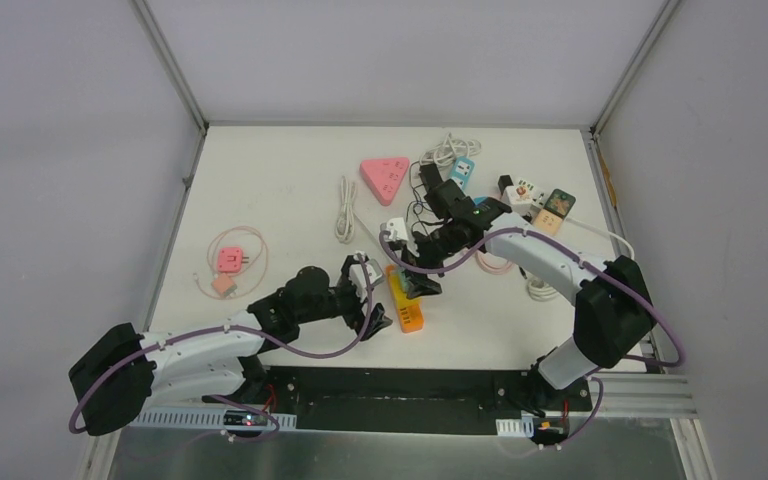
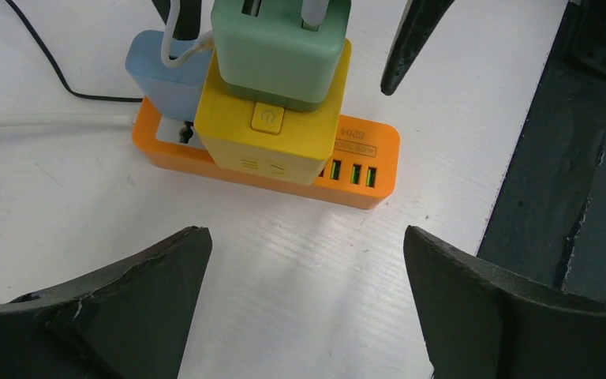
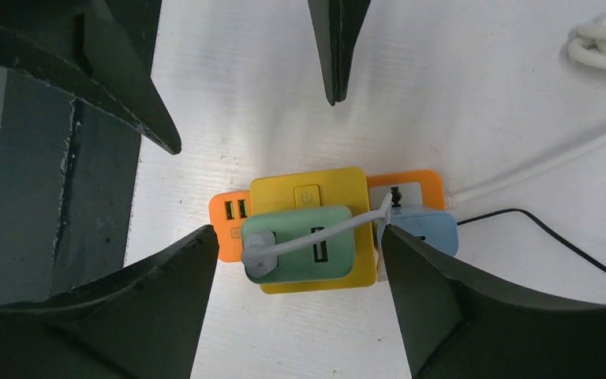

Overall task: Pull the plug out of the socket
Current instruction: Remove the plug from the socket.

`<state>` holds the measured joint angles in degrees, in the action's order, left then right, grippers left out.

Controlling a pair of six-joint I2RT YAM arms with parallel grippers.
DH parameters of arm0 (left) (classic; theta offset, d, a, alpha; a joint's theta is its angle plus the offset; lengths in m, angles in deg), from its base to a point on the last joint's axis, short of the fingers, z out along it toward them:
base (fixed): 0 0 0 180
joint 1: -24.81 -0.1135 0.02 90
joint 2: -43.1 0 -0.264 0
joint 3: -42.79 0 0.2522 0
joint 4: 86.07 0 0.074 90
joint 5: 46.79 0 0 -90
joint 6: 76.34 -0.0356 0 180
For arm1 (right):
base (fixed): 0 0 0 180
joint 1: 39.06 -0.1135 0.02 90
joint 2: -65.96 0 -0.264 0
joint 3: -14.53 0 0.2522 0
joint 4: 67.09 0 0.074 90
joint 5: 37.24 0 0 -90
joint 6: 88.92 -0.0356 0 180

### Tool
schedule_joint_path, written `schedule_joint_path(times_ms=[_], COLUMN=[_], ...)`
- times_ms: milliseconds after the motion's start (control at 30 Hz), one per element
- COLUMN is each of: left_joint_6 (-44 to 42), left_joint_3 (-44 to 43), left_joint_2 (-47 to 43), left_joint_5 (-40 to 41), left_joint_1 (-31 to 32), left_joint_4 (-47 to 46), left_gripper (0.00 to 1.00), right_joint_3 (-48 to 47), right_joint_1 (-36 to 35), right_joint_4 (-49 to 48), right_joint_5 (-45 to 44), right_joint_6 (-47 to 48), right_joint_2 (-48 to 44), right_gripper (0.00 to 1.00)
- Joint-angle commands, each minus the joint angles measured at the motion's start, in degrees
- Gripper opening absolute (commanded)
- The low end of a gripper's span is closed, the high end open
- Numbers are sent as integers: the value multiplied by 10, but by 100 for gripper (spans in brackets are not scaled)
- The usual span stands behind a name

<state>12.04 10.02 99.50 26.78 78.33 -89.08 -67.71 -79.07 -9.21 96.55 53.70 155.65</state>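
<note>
An orange socket strip (image 1: 409, 310) (image 2: 357, 178) (image 3: 226, 218) lies flat near the table's front middle. A yellow cube adapter (image 2: 272, 130) (image 3: 308, 193) sits in it, with a green plug (image 2: 280, 47) (image 3: 300, 246) on top and a blue plug (image 2: 166, 75) (image 3: 424, 234) beside it. A white cable runs from the green plug. My right gripper (image 1: 422, 285) (image 3: 300, 230) hangs over the stack, open, its fingers on either side of the green plug with gaps showing. My left gripper (image 1: 375, 298) (image 2: 306, 237) is open over bare table just left of the strip.
A pink triangular strip (image 1: 385, 178), a coiled white cable (image 1: 345, 208) and a cluster of small adapters (image 1: 535, 200) lie toward the back. A pink adapter with its cord (image 1: 228, 260) is at the left. The table's dark front edge (image 2: 568, 158) runs close to the orange strip.
</note>
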Motion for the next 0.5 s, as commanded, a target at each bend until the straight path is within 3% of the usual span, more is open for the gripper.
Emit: schedule_joint_path(times_ms=[0, 167, 333, 467], left_joint_6=[9, -8, -38, -74], left_joint_3=[20, 51, 54, 49], left_joint_2=[-8, 13, 46, 80], left_joint_5=[17, 6, 2, 1], left_joint_1=[-6, -5, -5, -5], left_joint_4=[-72, -164, -199, -226], left_gripper=[97, 97, 97, 97], right_joint_3=[8, 6, 6, 3], right_joint_1=[-3, -7, -11, -12], right_joint_4=[2, 3, 2, 14], right_joint_5=[-5, -3, -2, -3], right_joint_6=[32, 33, 34, 44], right_joint_2=[-15, -16, -16, -17], right_gripper=[77, 65, 57, 39])
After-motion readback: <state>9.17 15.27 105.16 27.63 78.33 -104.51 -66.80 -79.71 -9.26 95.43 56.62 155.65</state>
